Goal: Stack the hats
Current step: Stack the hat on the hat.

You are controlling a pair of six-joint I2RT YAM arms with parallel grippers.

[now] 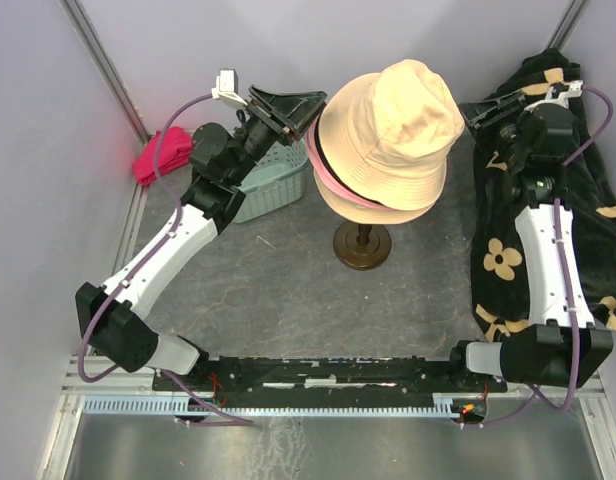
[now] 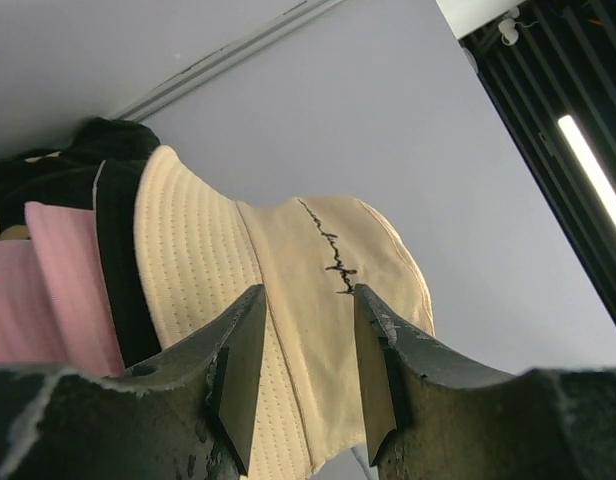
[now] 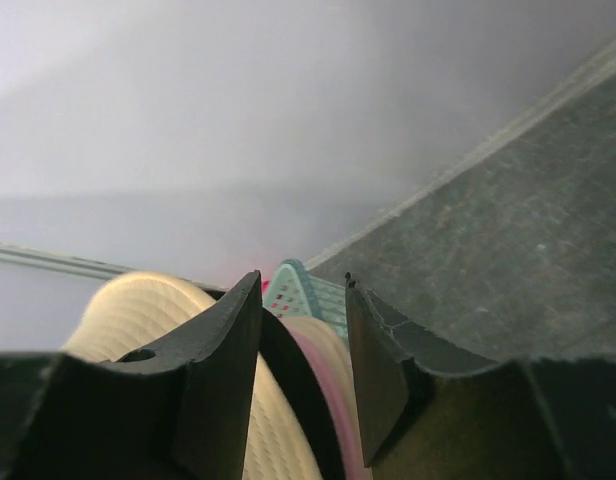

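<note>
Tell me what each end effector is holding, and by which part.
Neither is holding anything. The left end effector and the right end effector each sit at the brims of the stacked hats, on opposite sides, jaws apart; no pinch shows.

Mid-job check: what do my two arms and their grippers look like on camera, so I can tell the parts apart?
Both match. The left arm and right arm have white shells on the long links, with bulky black joints and bases. A thin purple cable loops along each. The left gripper and right gripper are black, with two flat wedge-shaped fingers, scuffed grey at the edges.
</note>
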